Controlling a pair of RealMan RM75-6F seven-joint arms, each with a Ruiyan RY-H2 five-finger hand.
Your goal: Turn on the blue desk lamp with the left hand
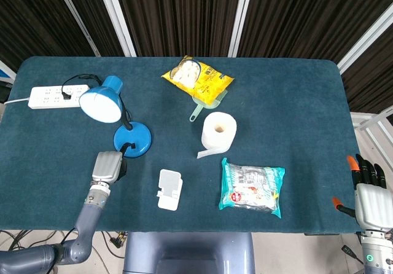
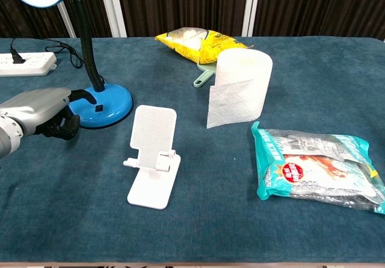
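My left hand [image 2: 39,112], fingers curled and holding nothing, rests beside the blue desk lamp [image 2: 99,103] base, positioned to reach its switch [image 2: 98,107].

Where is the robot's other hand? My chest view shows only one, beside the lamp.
Observer: The right hand shows only in the head view. It is off the table's near right corner, fingers spread, holding nothing.
Operator: What does the whole lamp look like from above?
Observer: The lamp's shade is round, white inside, and leans toward the power strip.
Operator: Is the hand on the switch?
Observer: From above, the left hand sits at the base's near left edge and a dark finger overlaps the rim. I cannot tell if it is pressing.
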